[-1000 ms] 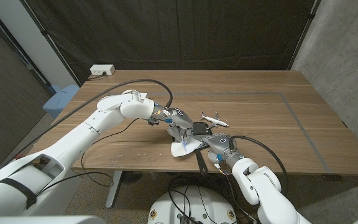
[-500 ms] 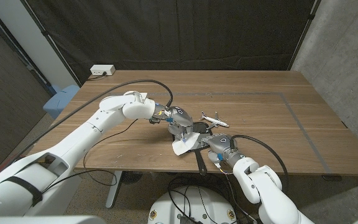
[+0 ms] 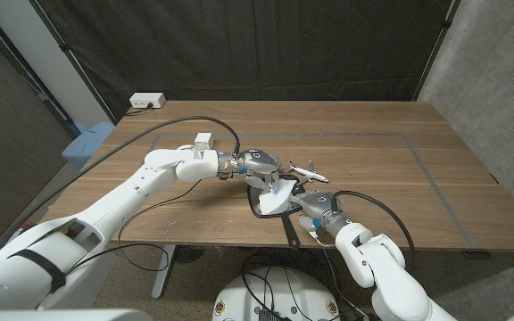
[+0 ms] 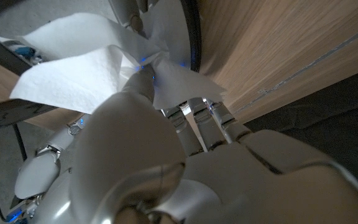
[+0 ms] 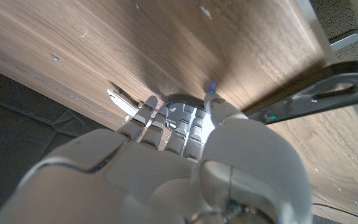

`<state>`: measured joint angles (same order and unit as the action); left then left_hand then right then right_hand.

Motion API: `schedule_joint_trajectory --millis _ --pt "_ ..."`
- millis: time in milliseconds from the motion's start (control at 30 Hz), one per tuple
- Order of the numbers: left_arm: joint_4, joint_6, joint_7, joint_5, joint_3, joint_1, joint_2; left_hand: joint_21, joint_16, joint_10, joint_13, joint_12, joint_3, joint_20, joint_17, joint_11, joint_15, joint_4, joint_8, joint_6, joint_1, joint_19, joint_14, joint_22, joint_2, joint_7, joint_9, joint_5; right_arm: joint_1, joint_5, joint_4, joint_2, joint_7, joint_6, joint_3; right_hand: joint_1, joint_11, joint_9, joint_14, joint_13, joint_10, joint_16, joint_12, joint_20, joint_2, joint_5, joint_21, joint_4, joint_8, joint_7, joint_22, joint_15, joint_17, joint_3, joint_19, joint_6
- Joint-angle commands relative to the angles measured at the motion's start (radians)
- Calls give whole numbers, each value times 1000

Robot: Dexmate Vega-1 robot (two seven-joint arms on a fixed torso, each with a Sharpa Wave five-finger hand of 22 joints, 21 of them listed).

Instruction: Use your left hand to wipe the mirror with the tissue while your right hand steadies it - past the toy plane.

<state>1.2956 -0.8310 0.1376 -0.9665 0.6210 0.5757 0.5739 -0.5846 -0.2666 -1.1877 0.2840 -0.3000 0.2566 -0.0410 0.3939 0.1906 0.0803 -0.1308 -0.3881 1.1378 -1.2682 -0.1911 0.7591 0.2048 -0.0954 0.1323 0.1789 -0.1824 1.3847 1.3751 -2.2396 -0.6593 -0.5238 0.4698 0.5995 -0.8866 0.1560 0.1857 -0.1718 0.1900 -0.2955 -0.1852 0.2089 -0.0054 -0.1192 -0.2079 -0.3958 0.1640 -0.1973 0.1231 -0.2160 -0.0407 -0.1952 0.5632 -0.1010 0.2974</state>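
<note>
Tissue (image 3: 277, 197) shifting up onto mirror (image 3: 266, 206) since earlier; left hand (image 3: 259, 168) pinching it for wiping. Right hand (image 3: 313, 207) gripping handle, steadying. Mirror lying on surface (image 3: 391, 169) beside toy plane (image 3: 304, 171).

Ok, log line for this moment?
left hand: holds tissue on mirror | right hand: grips mirror handle | toy plane: just behind

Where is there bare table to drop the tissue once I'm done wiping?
The table is bare on its whole right half beyond the toy plane, along the far edge, and at the far left near the left arm. It is crowded at the near middle: left hand, tissue, mirror and right hand bunch together.
</note>
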Motion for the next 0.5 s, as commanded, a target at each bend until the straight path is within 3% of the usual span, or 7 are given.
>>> schedule_joint_trajectory --millis 33,167,267,500 --pt "-195 154 -895 -429 141 -50 -28 -5 1 -16 6 -7 -1 -25 1 4 160 0 -4 13 -12 -10 13 -1 -9 6 4 -1 -15 -13 8 -1 -8 12 12 7 2 1 -5 3 -4 -5 3 -1 4 -4 -5 1 -8 2 -3 -9 -3 7 6 2" --pt "-216 199 -979 -419 167 -52 -31 -5 3 -17 6 -5 -1 -25 0 4 160 1 -3 15 -11 -10 15 -2 -8 7 4 -1 -17 -11 7 0 -13 18 15 7 3 1 -5 3 -4 -5 3 -1 4 -4 -5 1 -9 3 -3 -9 -3 8 7 2" --pt "-205 190 -984 -367 159 -46 -25 -6 4 -19 7 -4 -1 -27 0 5 161 1 -2 18 -10 -11 17 -2 -7 8 4 -1 -18 -9 8 0 -16 22 17 7 3 1 -5 3 -5 -5 3 -2 4 -5 -5 1 -8 3 -2 -10 -3 10 7 2" --pt "-145 133 -981 -166 62 13 -22 -6 5 -24 7 -2 -1 -28 0 5 161 1 0 21 -9 -10 22 -3 -4 9 4 -1 -22 -17 12 1 -8 25 17 8 3 1 -5 3 -2 -5 2 -1 5 -5 -7 2 -8 3 -2 -9 -3 12 7 1"
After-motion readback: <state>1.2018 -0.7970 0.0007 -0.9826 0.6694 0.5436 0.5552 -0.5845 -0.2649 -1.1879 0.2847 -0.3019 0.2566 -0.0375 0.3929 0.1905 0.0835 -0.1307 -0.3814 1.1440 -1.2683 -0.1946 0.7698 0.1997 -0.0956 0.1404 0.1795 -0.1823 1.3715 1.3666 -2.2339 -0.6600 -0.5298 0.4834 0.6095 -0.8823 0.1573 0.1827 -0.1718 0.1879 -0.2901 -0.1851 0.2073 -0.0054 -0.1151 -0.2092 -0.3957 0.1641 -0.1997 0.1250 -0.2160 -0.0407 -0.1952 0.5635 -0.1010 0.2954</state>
